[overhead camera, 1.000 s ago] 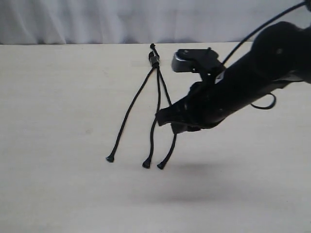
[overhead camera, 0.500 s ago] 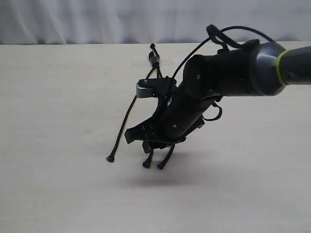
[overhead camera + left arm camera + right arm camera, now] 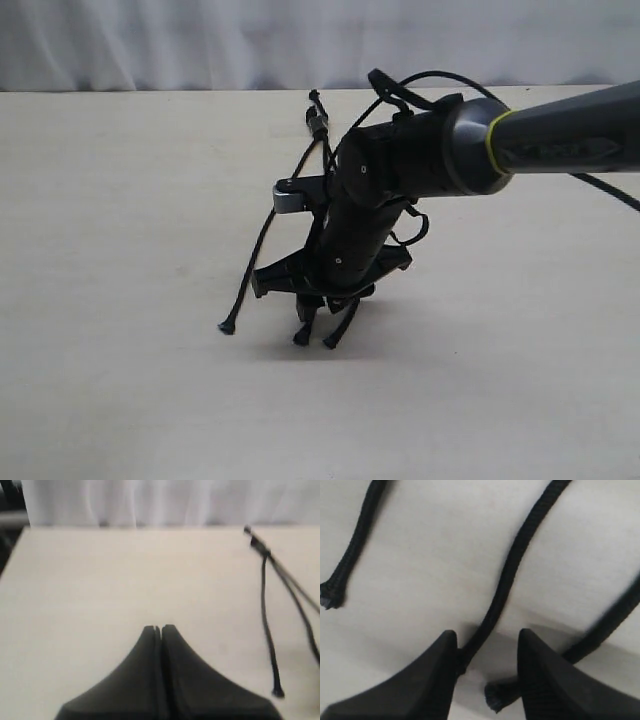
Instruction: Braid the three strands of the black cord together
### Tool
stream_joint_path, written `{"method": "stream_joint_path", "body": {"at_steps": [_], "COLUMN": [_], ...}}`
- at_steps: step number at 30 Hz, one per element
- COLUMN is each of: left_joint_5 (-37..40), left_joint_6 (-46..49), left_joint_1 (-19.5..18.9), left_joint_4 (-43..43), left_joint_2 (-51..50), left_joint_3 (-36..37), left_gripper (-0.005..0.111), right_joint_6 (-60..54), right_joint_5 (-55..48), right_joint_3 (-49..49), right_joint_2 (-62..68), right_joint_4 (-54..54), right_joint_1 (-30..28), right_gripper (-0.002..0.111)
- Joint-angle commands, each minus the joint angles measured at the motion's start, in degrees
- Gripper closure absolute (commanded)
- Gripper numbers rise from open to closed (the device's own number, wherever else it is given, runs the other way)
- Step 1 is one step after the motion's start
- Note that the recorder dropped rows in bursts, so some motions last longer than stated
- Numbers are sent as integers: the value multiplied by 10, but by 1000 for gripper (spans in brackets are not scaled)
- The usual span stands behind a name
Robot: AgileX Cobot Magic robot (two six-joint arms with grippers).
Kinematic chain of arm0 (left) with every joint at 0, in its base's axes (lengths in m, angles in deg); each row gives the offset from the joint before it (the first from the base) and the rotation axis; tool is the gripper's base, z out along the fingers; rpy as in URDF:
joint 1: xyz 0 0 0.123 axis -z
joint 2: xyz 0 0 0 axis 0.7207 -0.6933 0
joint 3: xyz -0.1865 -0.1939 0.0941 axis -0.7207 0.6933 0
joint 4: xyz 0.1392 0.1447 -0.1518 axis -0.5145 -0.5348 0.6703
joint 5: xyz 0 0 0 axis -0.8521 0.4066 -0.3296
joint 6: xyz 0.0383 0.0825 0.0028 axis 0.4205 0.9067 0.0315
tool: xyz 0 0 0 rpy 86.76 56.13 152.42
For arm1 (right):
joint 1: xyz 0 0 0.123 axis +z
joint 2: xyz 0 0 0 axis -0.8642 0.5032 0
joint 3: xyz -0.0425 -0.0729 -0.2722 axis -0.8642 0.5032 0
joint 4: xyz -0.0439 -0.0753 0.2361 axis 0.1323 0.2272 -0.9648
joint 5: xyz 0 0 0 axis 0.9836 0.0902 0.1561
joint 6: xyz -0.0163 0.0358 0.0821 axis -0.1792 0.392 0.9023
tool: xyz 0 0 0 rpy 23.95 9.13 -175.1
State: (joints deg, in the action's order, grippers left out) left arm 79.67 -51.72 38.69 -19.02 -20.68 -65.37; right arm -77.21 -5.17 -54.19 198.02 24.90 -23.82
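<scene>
The black cord lies on the table with its bound head [image 3: 317, 122] at the far side and the three strands fanning toward me. The left strand [image 3: 252, 262] ends in a tip [image 3: 227, 326]. My right gripper [image 3: 320, 305] is low over the ends of the other two strands, whose tips [image 3: 300, 340] show just beneath it. In the right wrist view the right gripper [image 3: 487, 641] is open, one strand [image 3: 512, 565] runs in against a finger [image 3: 445, 652], and a flared tip [image 3: 493, 697] lies between the fingers. My left gripper [image 3: 160, 629] is shut on nothing, apart from the cord [image 3: 264, 600].
A pale wooden table [image 3: 120, 200] carries the cord, with a white curtain [image 3: 200, 40] behind its far edge. The right arm's glossy cable [image 3: 420, 85] loops above its wrist. In the right wrist view a third strand [image 3: 355, 545] lies off to one side.
The right arm has swung left and down across the cord. Its gripper now sits low over the ends of the middle and right strands. The cord has not visibly moved.
</scene>
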Motion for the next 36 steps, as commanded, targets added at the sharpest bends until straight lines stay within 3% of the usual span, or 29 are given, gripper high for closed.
{"method": "stream_joint_path", "body": {"at_steps": [1,5,6,12,23,25,32,36], "left_joint_5": [131,118,120,69,70,70,65,65], "left_joint_6": [3,21,35,185,198,201,215,216], "left_joint_1": [-2,-2,-2,-2,-2,-2,-2,-2], "left_joint_4": [-2,69,82,243,248,248,248,248], "left_joint_2": [-200,-338,-358,-411,-411,-411,-411,-411], "left_joint_3": [-94,-102,-102,-102,-102,-102,-102,-102], "left_gripper": [107,107,107,107,107,107,107,107], "right_joint_6": [5,5,4,-23,-21,-21,-21,1], "right_joint_5": [-4,-4,-4,-7,105,88,14,-57], "right_joint_3": [-3,-3,-3,-60,-153,-166,-198,-219], "right_joint_2": [11,30,30,-20,86,96,94,82], "right_joint_4": [6,4,-2,-35,-60,-58,-51,1], "right_joint_1": [14,22,22,40,89,89,87,84], "right_gripper": [74,102,104,104,104,100,65,63]}}
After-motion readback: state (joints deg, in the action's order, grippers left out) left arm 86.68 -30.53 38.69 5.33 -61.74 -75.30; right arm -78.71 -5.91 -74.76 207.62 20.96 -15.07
